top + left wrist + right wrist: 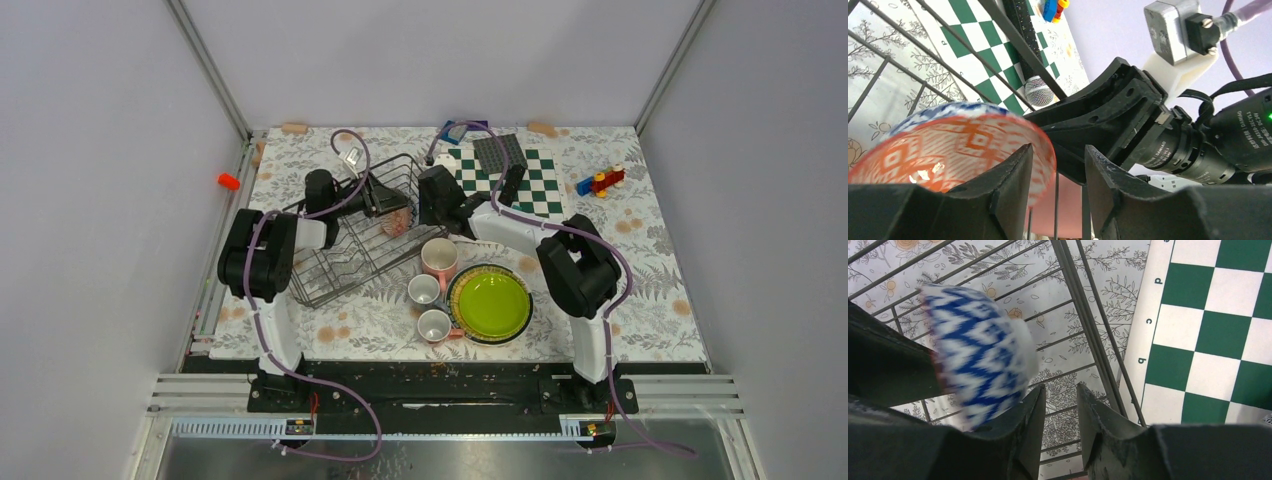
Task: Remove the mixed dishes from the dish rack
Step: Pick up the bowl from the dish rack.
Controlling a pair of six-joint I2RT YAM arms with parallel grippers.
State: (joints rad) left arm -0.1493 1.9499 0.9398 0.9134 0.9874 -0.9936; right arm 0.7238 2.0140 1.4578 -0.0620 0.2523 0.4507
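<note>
The dark wire dish rack stands at the left of the table and holds only the small bowl at its far right corner. The bowl is tilted, orange-patterned inside and blue-white outside, and blurred. My left gripper is open in the left wrist view, its left finger against the bowl's rim. My right gripper is narrowly open, with the bowl just left of its fingers. The pink mug, two white mugs and the stacked plates stand on the table.
The green-white chessboard lies right of the rack with a dark grey block on it. Toy blocks lie at the far right. The rack's rim wires run close past the right gripper's fingers.
</note>
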